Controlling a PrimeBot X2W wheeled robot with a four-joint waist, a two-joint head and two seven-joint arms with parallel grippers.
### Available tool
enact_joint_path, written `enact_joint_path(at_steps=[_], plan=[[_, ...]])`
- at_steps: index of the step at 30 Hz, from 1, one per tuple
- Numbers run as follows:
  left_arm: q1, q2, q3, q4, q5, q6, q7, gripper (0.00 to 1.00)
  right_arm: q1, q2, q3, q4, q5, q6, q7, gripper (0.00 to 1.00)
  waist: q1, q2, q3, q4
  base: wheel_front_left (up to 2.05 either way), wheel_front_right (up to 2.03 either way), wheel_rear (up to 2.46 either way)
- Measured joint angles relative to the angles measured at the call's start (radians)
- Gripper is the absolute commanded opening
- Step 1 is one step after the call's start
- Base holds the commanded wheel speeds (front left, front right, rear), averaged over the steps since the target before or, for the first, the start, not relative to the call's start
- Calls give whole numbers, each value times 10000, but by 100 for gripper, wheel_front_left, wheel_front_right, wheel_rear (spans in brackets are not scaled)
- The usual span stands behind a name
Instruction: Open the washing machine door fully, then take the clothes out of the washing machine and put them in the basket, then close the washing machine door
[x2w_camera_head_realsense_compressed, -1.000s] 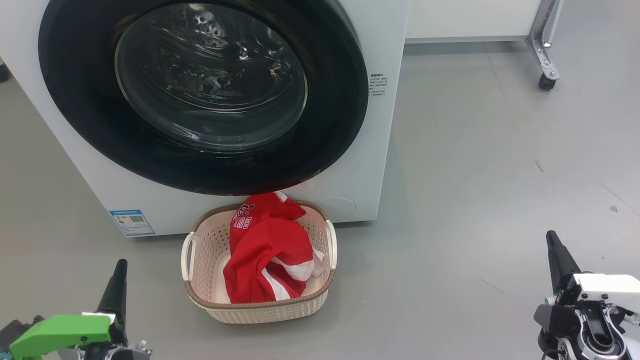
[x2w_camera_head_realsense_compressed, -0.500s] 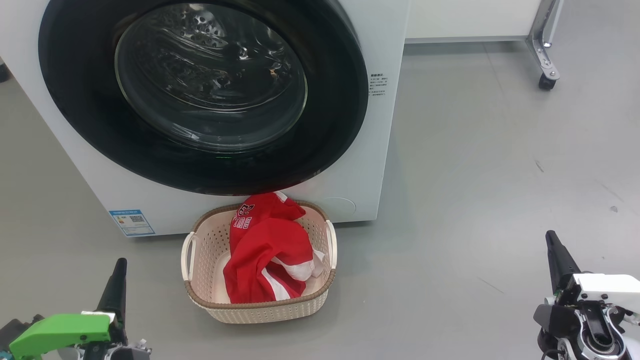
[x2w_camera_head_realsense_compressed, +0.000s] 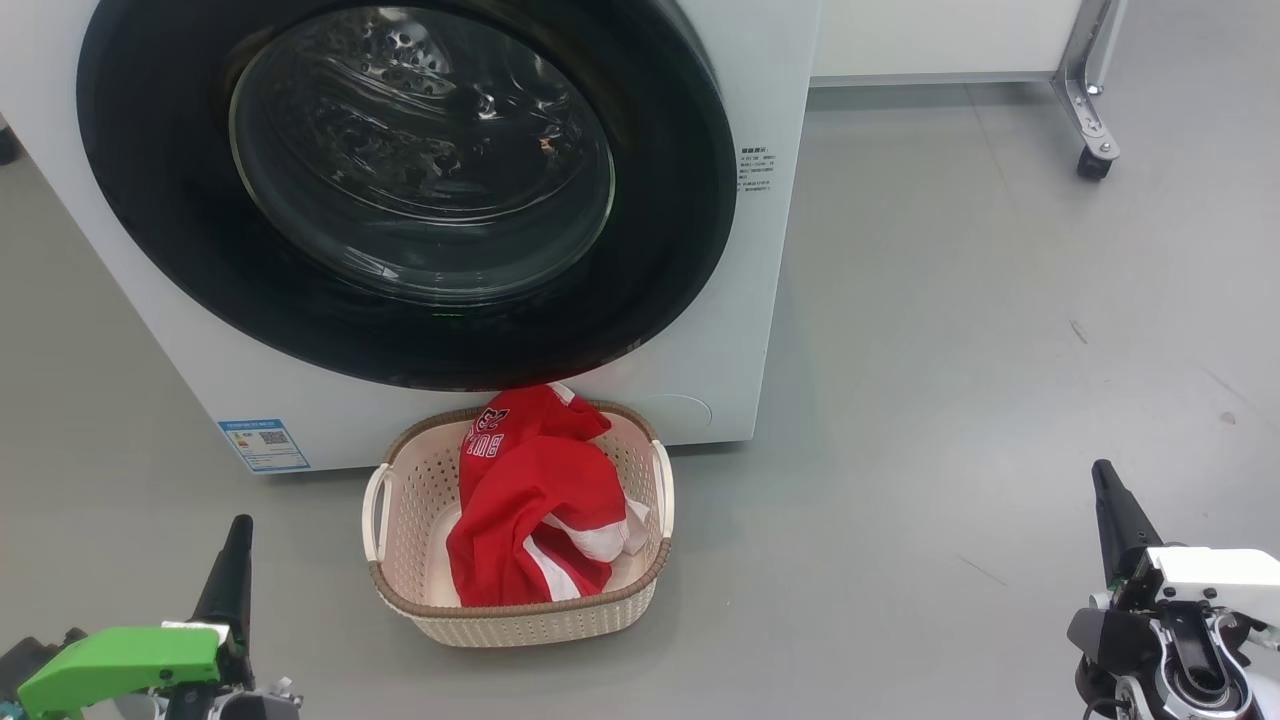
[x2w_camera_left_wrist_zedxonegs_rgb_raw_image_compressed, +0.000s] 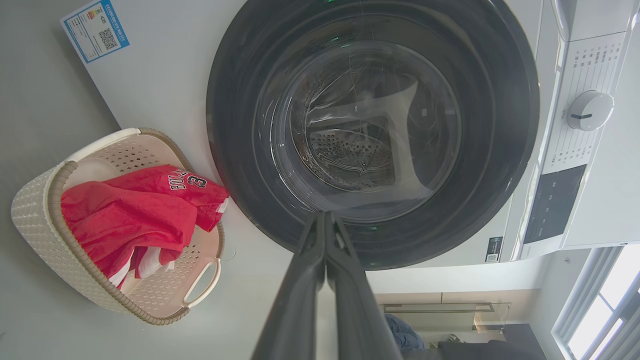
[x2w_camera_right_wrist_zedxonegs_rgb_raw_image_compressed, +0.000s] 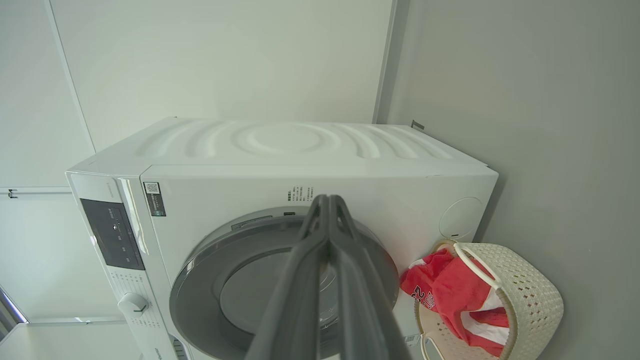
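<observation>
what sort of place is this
Probably a lab or test room staged for laundry: a washing machine on a grey floor, a basket of red clothes before it, and a caster-wheeled metal leg nearby.

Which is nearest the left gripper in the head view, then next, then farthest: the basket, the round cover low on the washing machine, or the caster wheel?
From the left gripper:
1. basket, on the floor just to its right.
2. round cover, past the basket, low on the washing machine.
3. caster wheel, far across the floor, upper right.
</observation>
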Motion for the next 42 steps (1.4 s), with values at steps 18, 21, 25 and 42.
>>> enact_joint_path(at_steps=[18,21,25,42], plan=[[-10,-4,23,-4,0,0,10,0,0,8,-13,-2,0,0,2,0,0,0,2,1,0,0,0],[-11,-4,27,-6,0,-2,12,0,0,10,-17,-4,0,0,2,0,0,0,2,0,0,0,0],[-11,-6,33,-8,0,-2,12,0,0,10,-21,-4,0,0,2,0,0,0,2,1,0,0,0],[-12,-40,61,-17,8,-2,13,0,-1,19,-31,-8,0,2,46,0,0,0,4,1,0,0,0]])
